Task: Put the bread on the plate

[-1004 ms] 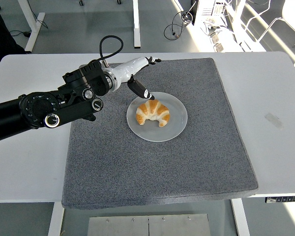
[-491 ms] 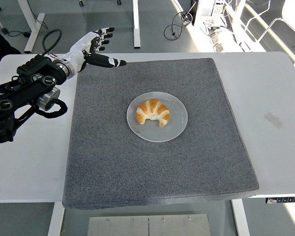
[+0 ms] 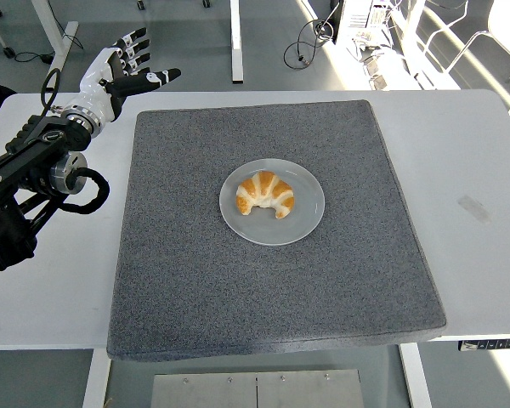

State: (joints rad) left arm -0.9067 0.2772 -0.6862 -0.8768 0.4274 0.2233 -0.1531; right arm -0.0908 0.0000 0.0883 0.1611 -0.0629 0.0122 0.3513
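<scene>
Bread (image 3: 265, 195), a croissant, lies on the plate (image 3: 305, 221), mid grey mat (image 3: 272, 289) on the white table (image 3: 476, 153). Nothing else on mat, nothing blocking plate. Left hand (image 3: 115, 72) raised over table's far-left corner, fingers spread, holding nothing, well apart from plate. Desk legs, cables on the floor behind. No readable writing.

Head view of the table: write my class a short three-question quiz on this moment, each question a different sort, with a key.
1. True or false: the croissant lies on the plate.
2. Multiple choice: the left hand is (A) gripping the croissant, (B) open above the table's far left corner, (C) resting on the plate.
3. Fill in: the plate sits on a grey ____.

Key
1. True.
2. B.
3. mat.
</scene>
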